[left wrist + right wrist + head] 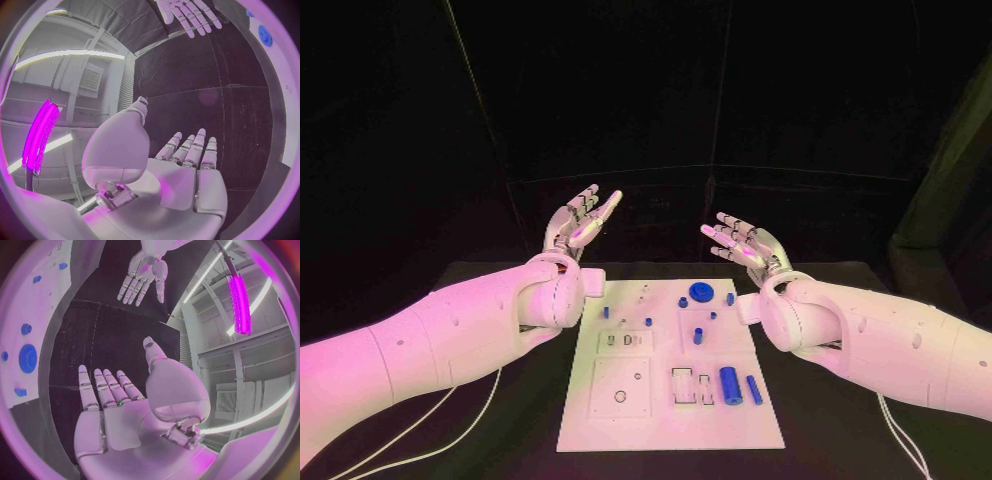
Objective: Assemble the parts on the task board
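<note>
A: Seeing the left hand (581,222) hovering beyond the far edge of the task board (668,425), at about eleven o'clock from the board's middle, fingers (195,145) stretching out and spread, gripping nothing.

B: Agreeing. Also noting the right hand (747,245) hanging at about one o'clock, palm turned inward, fingers (103,387) apart and holding nothing. Facing each other, well apart.

A: Placing the task board flat on the black worktop (862,440), lying between the two white arms.

B: Spotting the blue parts sitting on the board: a blue gear (701,291) toward the far edge at about twelve o'clock, with a small blue knob (730,298) just beside it.

A: Finding a large blue cylinder (728,379) lying at about four o'clock, a thinner blue pin (753,390) just beside it on the outer side.

B: Catching small blue pegs (698,336) standing near the middle. Neither hand touching any part.
</note>
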